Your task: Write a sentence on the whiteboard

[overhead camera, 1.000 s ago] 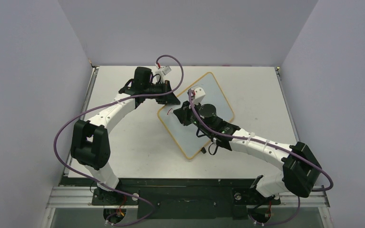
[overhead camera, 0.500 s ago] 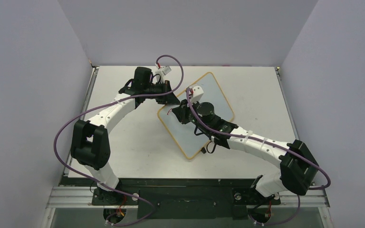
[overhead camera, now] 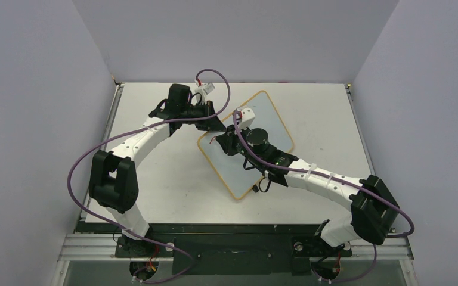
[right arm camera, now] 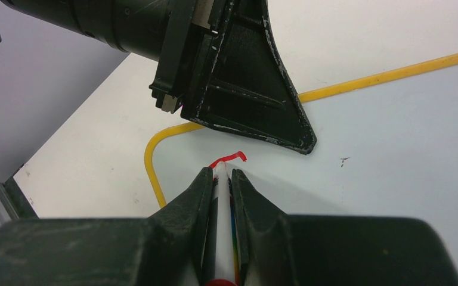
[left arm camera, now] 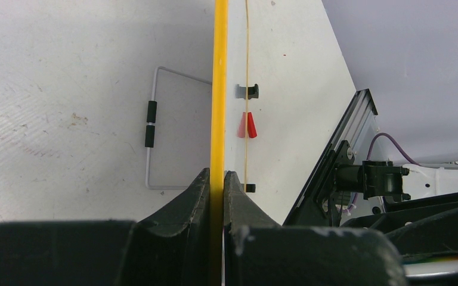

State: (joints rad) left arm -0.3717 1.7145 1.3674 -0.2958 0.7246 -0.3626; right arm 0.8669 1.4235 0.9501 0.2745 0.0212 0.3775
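Whiteboard [overhead camera: 269, 114] sits mid-frame on the desk [overhead camera: 161, 185]; left gripper [left arm camera: 217, 176] pinches its edge, right gripper [right arm camera: 220, 174] pinches marker [right arm camera: 222, 205] by red stroke [right arm camera: 229, 158].

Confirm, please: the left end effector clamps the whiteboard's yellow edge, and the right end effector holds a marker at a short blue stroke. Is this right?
Not quite: the stroke is red, not blue; the right wrist view shows it. The left end effector does clamp the yellow edge of the whiteboard, and the right end effector holds the marker at that stroke.
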